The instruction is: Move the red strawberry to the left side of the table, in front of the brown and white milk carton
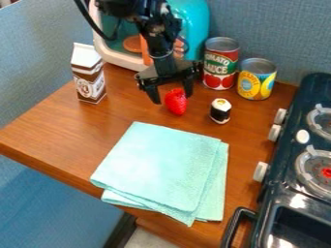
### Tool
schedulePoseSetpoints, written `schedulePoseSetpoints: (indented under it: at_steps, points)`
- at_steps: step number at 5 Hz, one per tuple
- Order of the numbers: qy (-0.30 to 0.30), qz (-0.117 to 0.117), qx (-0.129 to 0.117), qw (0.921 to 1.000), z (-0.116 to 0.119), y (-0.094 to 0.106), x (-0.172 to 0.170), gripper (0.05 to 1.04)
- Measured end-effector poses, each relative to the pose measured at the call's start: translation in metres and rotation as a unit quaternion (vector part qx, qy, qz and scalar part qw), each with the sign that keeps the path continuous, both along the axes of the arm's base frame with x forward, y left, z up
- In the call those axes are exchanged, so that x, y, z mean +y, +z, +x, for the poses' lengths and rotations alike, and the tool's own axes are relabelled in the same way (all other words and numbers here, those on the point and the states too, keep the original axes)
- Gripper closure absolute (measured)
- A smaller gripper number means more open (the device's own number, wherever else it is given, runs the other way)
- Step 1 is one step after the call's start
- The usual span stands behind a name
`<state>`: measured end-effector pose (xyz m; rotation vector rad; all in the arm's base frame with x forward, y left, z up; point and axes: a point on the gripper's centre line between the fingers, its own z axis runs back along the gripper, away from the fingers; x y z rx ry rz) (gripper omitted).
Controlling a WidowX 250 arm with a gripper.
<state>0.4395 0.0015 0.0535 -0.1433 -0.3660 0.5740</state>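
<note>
Blue walls (275, 29) back a wooden counter (58, 133), where the empty pincer (173, 99) hangs wide open by a strawberry (176, 102).

Mint-green cloth (158, 167), brown-and-white carton (89, 80)

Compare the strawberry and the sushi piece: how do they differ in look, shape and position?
Color: the strawberry is solid red; the sushi piece has a black wrap around the side and a white top with a bit of orange-yellow.
Shape: strawberry is tapered, sushi piece is a stubby cylinder.
Position: strawberry appears between the open jaws; sushi piece is outside them, nearer the cans.
Shared: both small, both by the brown table's back half.
</note>
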Motion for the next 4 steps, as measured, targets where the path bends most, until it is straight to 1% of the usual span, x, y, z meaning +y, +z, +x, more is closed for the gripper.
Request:
schedulePoseSetpoints:
  at_steps: [1,2,3,4]
  points:
    - [0.005,0.012,0.018,0.9998,0.002,-0.014,-0.007,0.082]
    - [0.020,0.015,0.022,0.9994,0.007,-0.022,-0.005,0.082]
    - [0.036,0.014,0.022,0.9990,0.015,-0.025,-0.004,0.143]
    - [0.036,0.019,0.021,0.9990,0.022,-0.025,-0.005,0.239]
